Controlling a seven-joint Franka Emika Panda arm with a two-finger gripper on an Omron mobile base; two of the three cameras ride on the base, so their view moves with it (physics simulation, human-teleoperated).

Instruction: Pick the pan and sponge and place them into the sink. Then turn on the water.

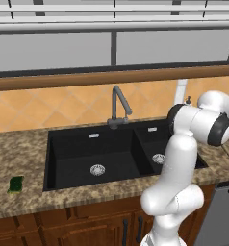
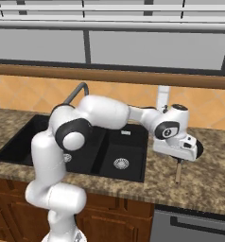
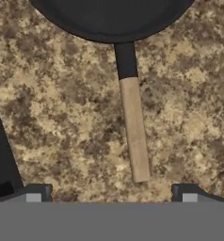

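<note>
Lying left of sink (image 1: 54, 158), sponge (image 1: 15, 183); hand view: pan (image 3: 109, 19).

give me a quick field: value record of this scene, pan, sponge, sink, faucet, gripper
pan: on the granite counter right of the sink, wooden handle toward the hand camera
sponge: on the counter left of the sink
sink: both basins hold only their drains
faucet: no stream visible
gripper: open, above the pan handle, holding nothing

Bare counter (image 3: 57, 117) flanks the pan (image 3: 109, 16) handle (image 3: 135, 132) both sides, giving the wide-open end effector (image 3: 111, 190) unobstructed room.
</note>
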